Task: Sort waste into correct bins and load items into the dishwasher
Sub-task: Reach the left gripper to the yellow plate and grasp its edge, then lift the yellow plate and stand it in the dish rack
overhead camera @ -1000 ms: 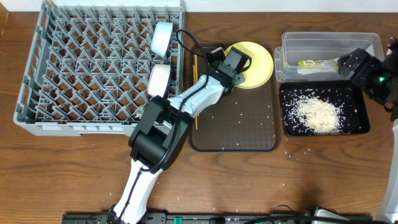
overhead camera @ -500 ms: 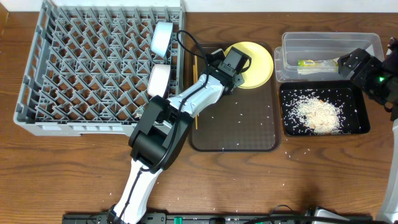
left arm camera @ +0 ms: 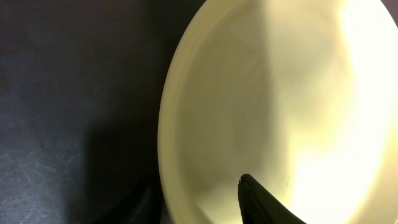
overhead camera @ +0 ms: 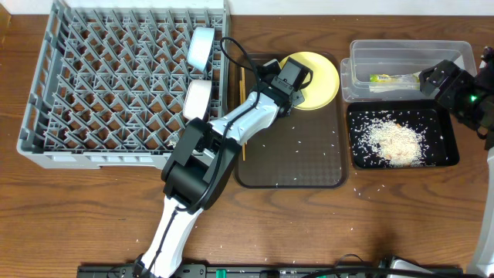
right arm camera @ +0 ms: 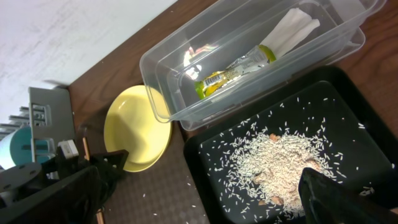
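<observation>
Brown tray [overhead camera: 293, 154]: near half bare — glossy yellow plate [overhead camera: 324, 81] at its far edge. Left gripper [overhead camera: 292, 77] straddles the plate's rim, grip unclear; right gripper [overhead camera: 436, 79] spread wide, empty.

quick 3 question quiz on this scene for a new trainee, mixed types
1. True or false: the wrapper lies in the rack.
2. The left tool is at the: A plate; B chopsticks; C bowl.
3. Fill in: most rice is piled in the ____ tray.
Key: 1 false, it lies in the tub; 2 A; 3 black.
</observation>
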Controlling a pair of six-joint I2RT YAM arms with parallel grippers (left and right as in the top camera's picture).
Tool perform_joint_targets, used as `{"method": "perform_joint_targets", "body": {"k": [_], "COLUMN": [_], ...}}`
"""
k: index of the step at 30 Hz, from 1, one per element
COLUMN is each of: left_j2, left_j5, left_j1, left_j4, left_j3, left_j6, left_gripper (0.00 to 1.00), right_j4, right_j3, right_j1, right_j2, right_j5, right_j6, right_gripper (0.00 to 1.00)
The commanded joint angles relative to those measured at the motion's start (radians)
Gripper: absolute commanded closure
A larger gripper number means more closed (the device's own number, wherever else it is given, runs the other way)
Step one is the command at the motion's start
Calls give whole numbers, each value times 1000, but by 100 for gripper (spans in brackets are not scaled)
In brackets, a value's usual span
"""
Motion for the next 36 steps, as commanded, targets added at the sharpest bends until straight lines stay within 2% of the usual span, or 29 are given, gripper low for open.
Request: {"method": "perform_joint_targets", "body": {"k": [1,10,15,17,25,27,36], "left_j2": [90,92,92,92,49,3,-174], "left_j5": [-8,-10,-9,-5,54,66,88], "left_j1": [0,0,0,0,37,58,109], "left_j4": [-26,-19,-25,-26,-27,-32,-87], "left_j3": [-32,-45,-45,-45,-44,-44,-44], "left_j6": [-2,-2,-2,-1,76,122,191], "left_gripper": [57,58,79,92,93,93,92], "right_j4": [0,0,0,0,0,0,0], "right_j3": [15,15,15,15,15,15,15], "right_j1": [-1,-1,-1,-1,-1,-1,-1], "right_j2": [2,2,2,2,2,2,2], "right_j5": [-1,-1,-1,-1,-1,-1,-1], "right_j6": [6,6,6,6,6,6,6], "right_gripper": [1,1,1,1,1,1,1]}}
